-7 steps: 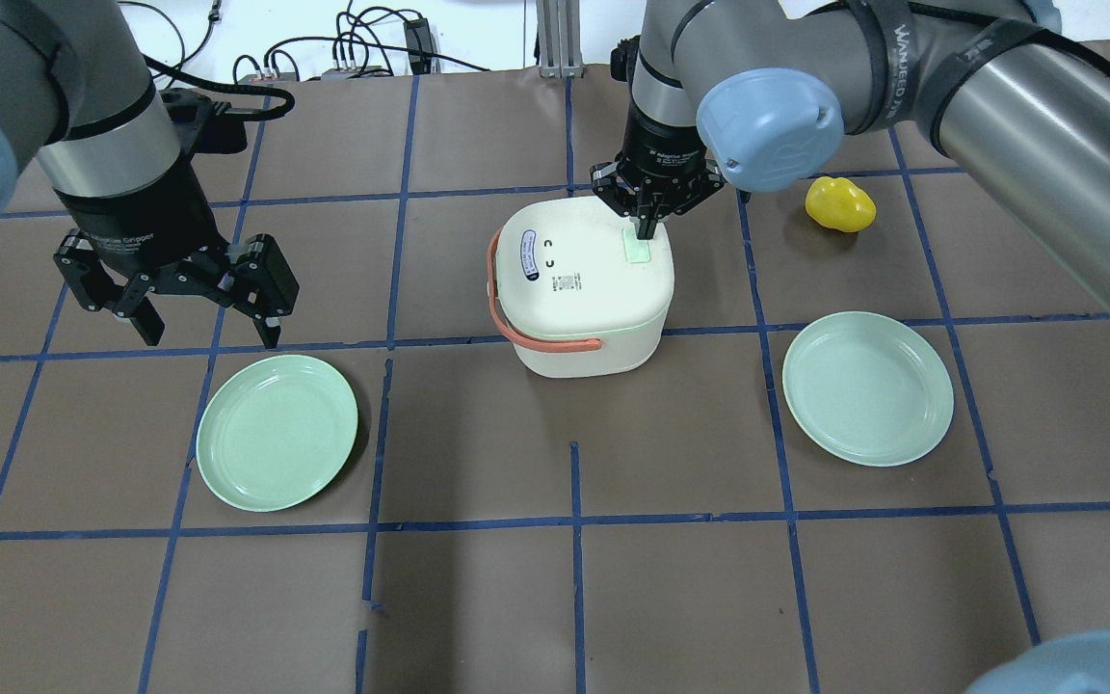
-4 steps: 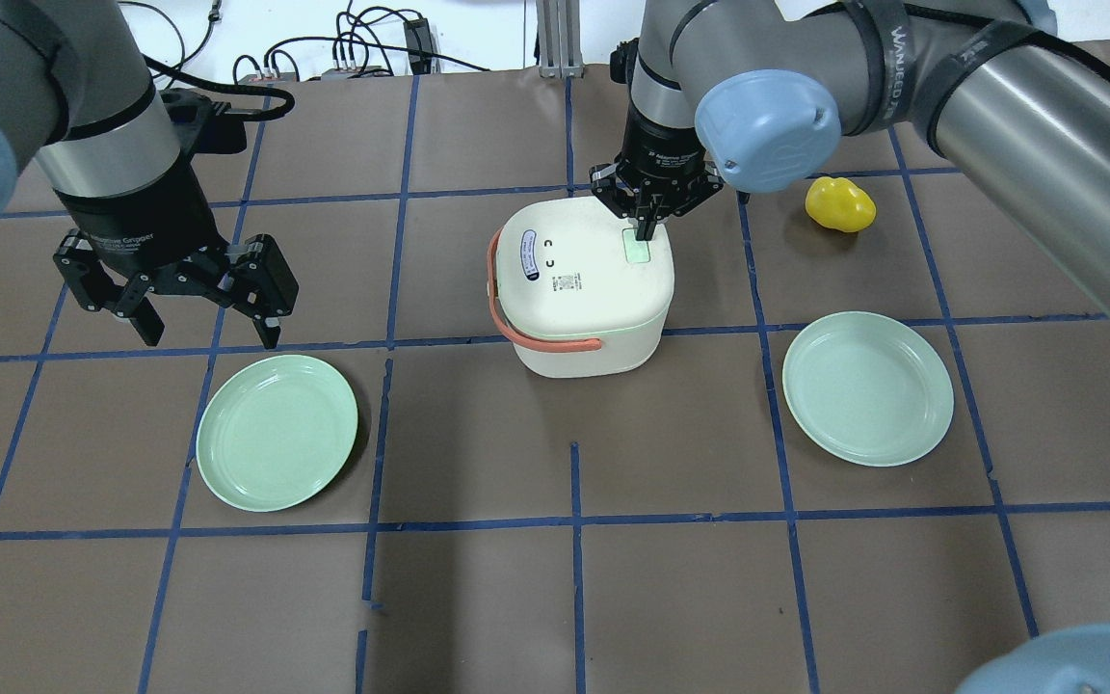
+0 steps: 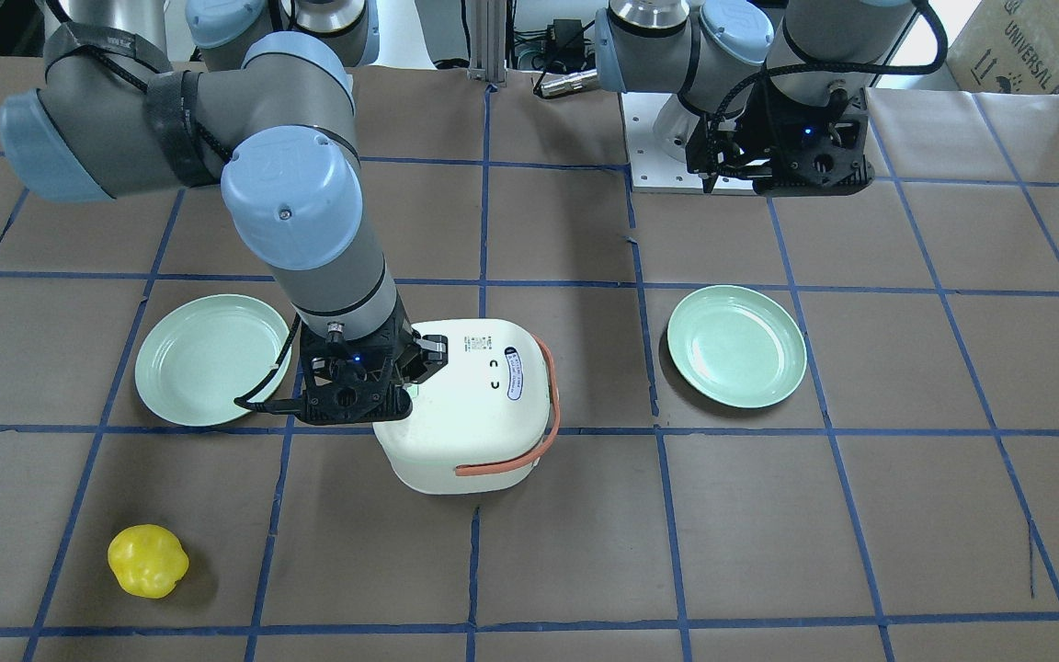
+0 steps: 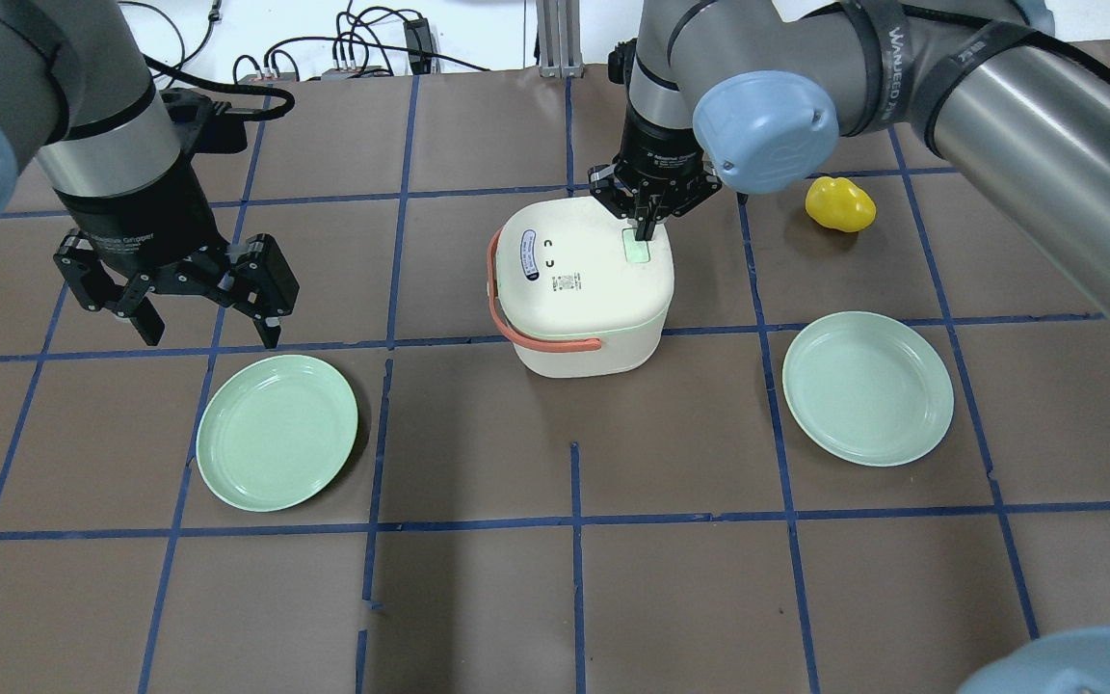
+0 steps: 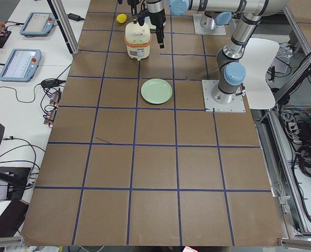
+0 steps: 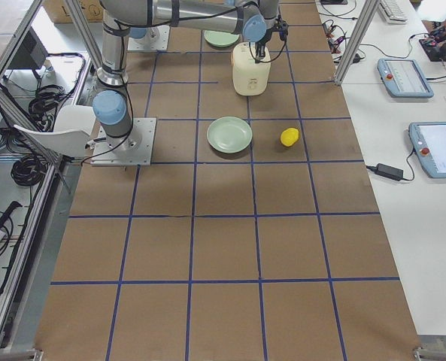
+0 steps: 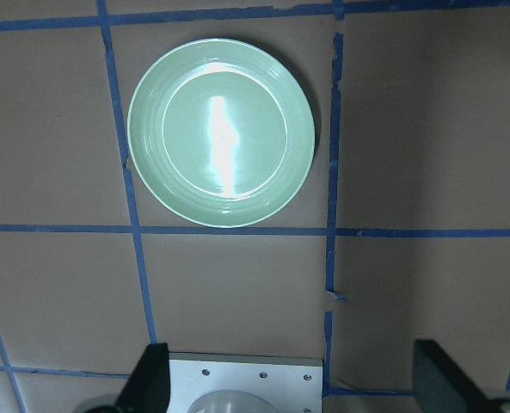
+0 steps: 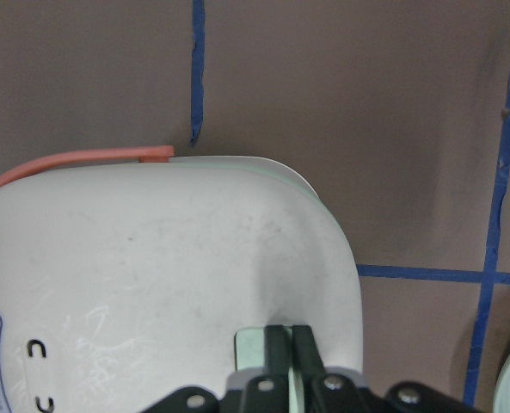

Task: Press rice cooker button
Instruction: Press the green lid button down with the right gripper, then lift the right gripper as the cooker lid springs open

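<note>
Nearest the robot's side, the two green plates, one on the left (image 4: 277, 432) and one on the right (image 4: 867, 387), lay as they had a second before, and the left gripper (image 4: 210, 333) hung unmoved above the table just behind the left plate, its fingers spread wide and holding nothing. Past them, in the middle of the table, the rice cooker (image 4: 584, 289) had not shifted, its orange handle folded down along its side. The right gripper (image 4: 645, 231), fingers pinched together into a single point, had not moved over the last second and its tip stayed at the far end of the pale green button (image 4: 636, 251) on the lid. I took that as the press being at its depth, though I could not tell whether the button had latched. Beyond, the yellow toy (image 4: 839, 203) sat untouched
</note>
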`<action>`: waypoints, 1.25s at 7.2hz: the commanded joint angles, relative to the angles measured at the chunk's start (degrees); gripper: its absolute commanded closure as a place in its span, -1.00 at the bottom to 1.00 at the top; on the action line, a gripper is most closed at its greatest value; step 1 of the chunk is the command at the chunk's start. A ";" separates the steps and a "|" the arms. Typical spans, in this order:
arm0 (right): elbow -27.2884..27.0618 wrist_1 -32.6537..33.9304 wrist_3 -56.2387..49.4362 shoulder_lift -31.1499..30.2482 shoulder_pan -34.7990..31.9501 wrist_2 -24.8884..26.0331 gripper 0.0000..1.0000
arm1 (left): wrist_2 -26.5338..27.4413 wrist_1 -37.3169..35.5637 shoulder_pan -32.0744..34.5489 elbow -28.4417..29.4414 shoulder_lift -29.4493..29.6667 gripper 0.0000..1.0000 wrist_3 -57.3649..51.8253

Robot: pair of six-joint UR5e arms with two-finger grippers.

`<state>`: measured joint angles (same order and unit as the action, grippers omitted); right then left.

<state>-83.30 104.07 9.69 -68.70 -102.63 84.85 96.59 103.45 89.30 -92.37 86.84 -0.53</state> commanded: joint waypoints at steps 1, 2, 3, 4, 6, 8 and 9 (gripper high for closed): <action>0.41 -0.09 0.07 0.06 -0.64 -0.04 0.65 | 0.09 0.00 0.00 0.00 0.00 -1.00 0.00; 1.02 -0.18 -0.11 -0.20 -0.64 -0.04 0.61 | 0.09 0.00 0.00 0.00 0.00 -1.00 0.00; 1.12 -0.18 -0.11 -0.29 -0.64 -0.04 0.60 | 0.00 0.00 0.00 0.00 0.00 -1.00 0.00; 1.29 -0.53 -0.20 -0.64 -0.47 -0.13 0.58 | 0.00 0.00 0.00 0.00 0.00 -1.00 0.00; 6.44 -6.37 -0.20 -1.26 -0.38 -0.21 0.43 | 0.00 0.00 0.00 0.00 0.00 -1.00 0.00; 18.63 -17.10 -0.02 -1.26 -0.47 -1.53 -0.80 | 0.09 0.00 0.00 0.00 0.00 -1.00 0.00; 22.79 -20.97 -0.02 -1.26 -0.12 -1.62 -0.99 | 0.00 0.00 0.00 0.00 0.00 -1.00 0.00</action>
<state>-66.53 88.32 9.65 -69.96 -103.00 83.48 96.63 103.45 89.30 -92.37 86.83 -0.53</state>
